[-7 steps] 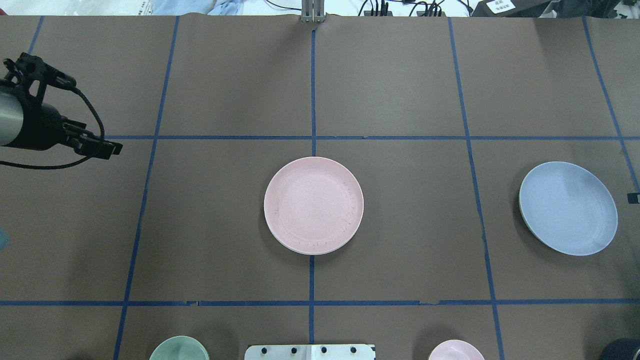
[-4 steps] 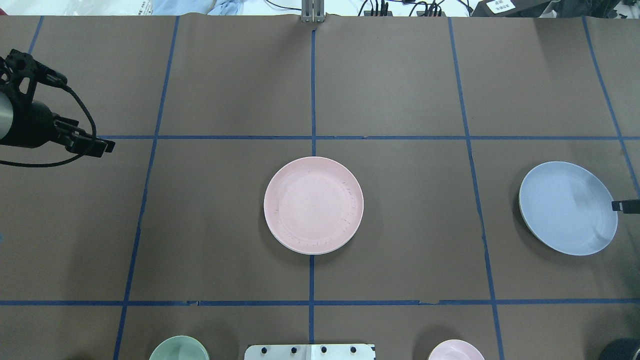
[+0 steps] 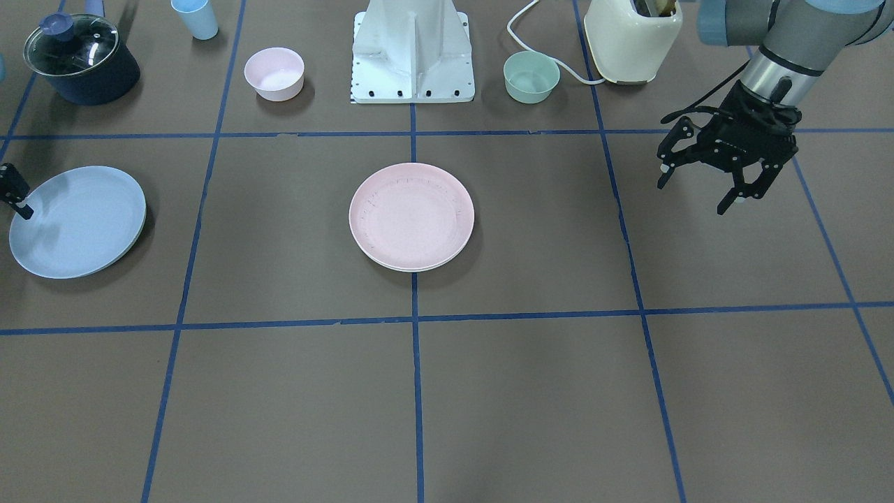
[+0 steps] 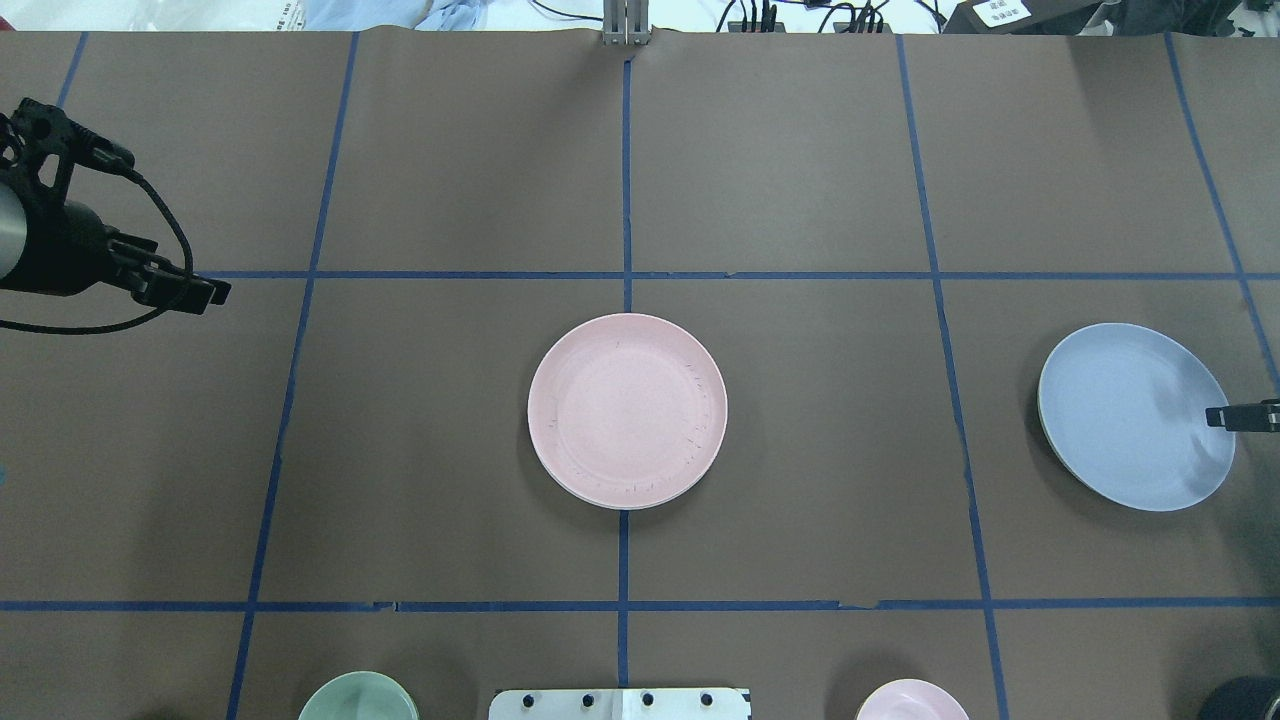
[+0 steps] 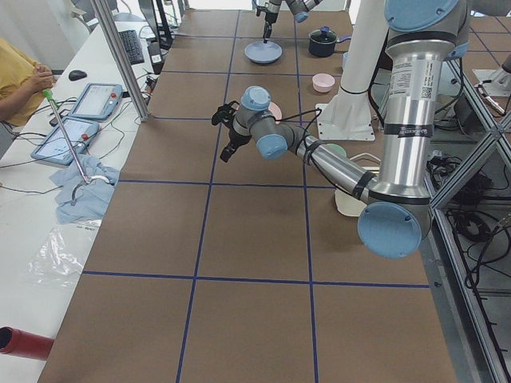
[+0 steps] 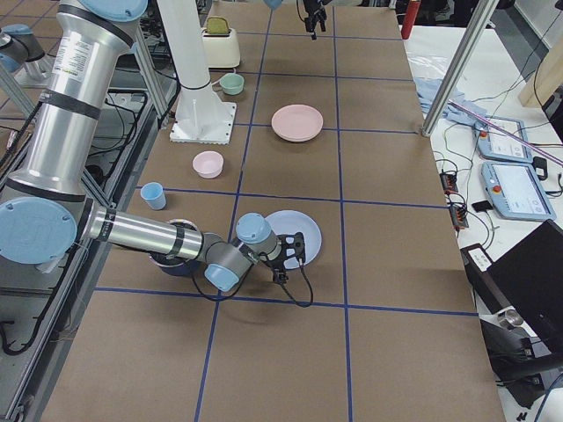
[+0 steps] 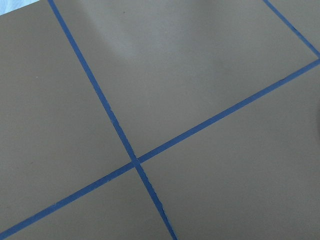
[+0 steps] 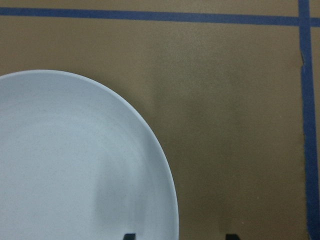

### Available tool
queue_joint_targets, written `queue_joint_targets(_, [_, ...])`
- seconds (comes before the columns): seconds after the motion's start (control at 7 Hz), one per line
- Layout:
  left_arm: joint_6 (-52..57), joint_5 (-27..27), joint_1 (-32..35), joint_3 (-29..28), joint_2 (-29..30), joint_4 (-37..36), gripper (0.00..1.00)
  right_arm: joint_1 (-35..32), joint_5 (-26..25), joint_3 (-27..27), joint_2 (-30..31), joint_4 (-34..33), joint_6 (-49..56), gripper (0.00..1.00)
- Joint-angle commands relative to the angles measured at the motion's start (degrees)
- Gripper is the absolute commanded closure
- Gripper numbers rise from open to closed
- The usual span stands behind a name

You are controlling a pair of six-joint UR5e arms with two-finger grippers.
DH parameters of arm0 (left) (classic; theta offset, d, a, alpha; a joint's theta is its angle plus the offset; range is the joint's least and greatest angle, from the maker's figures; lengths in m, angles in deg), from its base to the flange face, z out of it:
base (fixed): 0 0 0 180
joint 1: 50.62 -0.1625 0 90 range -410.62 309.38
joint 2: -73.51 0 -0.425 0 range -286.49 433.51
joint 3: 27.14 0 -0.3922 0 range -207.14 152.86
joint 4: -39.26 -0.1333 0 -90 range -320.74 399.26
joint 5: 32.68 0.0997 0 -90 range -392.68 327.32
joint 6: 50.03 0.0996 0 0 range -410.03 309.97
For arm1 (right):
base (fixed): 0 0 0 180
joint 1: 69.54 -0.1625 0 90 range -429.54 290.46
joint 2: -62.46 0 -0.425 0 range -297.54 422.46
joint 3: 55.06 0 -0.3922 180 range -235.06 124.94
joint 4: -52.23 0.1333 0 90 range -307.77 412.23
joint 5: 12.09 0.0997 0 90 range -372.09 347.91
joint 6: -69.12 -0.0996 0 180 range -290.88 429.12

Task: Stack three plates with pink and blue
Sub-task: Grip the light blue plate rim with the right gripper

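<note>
The robot's right gripper (image 8: 179,236) hangs at the outer edge of the light blue plate (image 4: 1130,415), which lies alone at the robot's right end of the table (image 4: 800,180). The wrist camera shows its two fingertips apart and straddling the rim, one over the plate and one over bare paper, with nothing pinched. Whether they are down at rim level cannot be told. The pink plate (image 4: 627,410) rests at the table's centre, and a pale edge beneath it appears to be the cream-white plate (image 3: 419,269), so two of the three look already stacked. The left gripper (image 3: 695,194) hovers spread and empty, well apart from the plates on the robot's left. The step in hand looks like the grasp of the blue plate. The next move probably calls for closing on that rim, lifting level and carrying the plate to the centre pile.
</note>
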Motion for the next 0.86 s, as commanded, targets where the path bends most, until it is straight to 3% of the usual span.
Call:
queue_joint_targets(0.0, [-0.10,0.03,0.02,-0.06,0.00,0.00,0.00,0.41,0.00,0.19,-0.31,0.50,-1.73,0.93])
queue_joint_targets(0.14, [-0.10,0.03,0.02,-0.06,0.00,-0.09,0.00,0.50,0.00,0.19,-0.31,0.50,-1.64,1.00])
queue_joint_targets(0.43, [0.16,-0.06,0.11,0.02,-0.09,-0.09,0.00,0.32,1.05,-3.21,-1.10,1.56,-1.82,1.00])
queue_joint_targets(0.57, [1.21,-1.02,2.28,0.03,0.09,-0.61,0.00,0.32,2.62,-6.10,-3.71,1.56,-2.43,1.00])
queue_joint_targets(0.71, [9.75,-4.68,6.91,-0.76,0.09,-2.01,0.00,0.32,2.81,-7.00,-8.09,1.64,-9.13,1.00])
